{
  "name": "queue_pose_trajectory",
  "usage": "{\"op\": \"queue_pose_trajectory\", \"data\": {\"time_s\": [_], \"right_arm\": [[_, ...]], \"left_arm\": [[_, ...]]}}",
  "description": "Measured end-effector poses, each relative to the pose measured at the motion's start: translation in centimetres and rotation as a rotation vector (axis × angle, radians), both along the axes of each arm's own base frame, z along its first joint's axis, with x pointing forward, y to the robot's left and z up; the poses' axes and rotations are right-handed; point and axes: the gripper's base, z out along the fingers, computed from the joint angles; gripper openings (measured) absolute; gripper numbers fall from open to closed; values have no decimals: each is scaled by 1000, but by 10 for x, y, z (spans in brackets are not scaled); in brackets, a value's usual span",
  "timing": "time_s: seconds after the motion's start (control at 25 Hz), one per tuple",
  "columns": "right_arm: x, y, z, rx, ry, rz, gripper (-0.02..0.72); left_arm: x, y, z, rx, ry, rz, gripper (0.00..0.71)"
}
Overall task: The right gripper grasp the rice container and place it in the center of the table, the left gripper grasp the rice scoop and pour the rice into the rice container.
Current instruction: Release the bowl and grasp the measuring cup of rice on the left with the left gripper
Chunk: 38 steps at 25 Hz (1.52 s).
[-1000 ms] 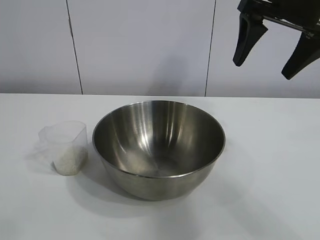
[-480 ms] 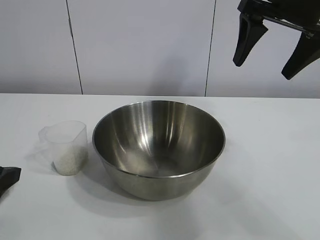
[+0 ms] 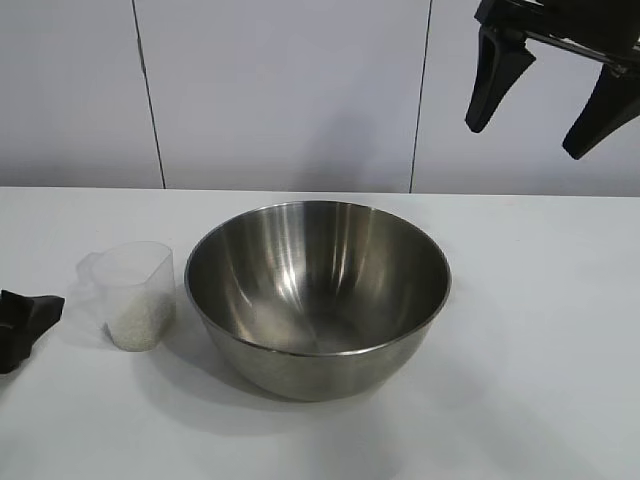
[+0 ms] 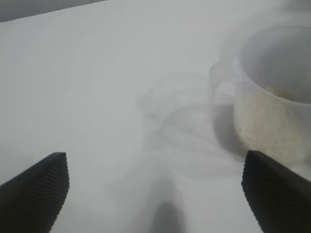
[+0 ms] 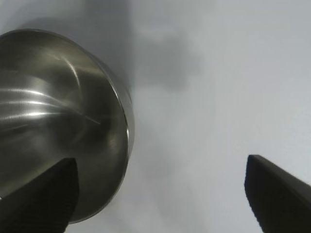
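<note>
The rice container [image 3: 318, 300], a big shiny steel bowl, stands mid-table and looks empty; its rim also shows in the right wrist view [image 5: 53, 121]. Just left of it stands the rice scoop [image 3: 133, 290], a small clear cup with rice [image 3: 135, 322] in its lower part. My left gripper [image 3: 22, 325] pokes in low at the left edge, a short way from the scoop. In its wrist view it [image 4: 155, 179] is open, with bare table between the fingers and the scoop [image 4: 272, 107] ahead to one side. My right gripper [image 3: 527, 135] hangs open high at the back right, above the table beside the bowl [image 5: 160, 167].
The white table [image 3: 540, 350] runs bare to the right of the bowl and in front of it. A pale panelled wall [image 3: 290, 90] stands behind the table.
My left gripper has come into view at the left edge and moved right toward the scoop. The right gripper, bowl and scoop have not moved.
</note>
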Motion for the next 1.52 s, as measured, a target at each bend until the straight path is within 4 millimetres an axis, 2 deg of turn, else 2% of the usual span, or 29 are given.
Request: {"op": "queue_pose_trajectory", "data": {"time_s": [0.76,1.16,1.52], "right_arm": [[-1,1,0,6,6,5,643],[-1,1,0,6,13,7,643],[-1,1,0,6,13,7,643]], "left_arm": [[11,-6,-2,44,27,-61,695],[9,-6,-39,52,118,-62,695],[16,-7,-44,32,83,-49,695]]}}
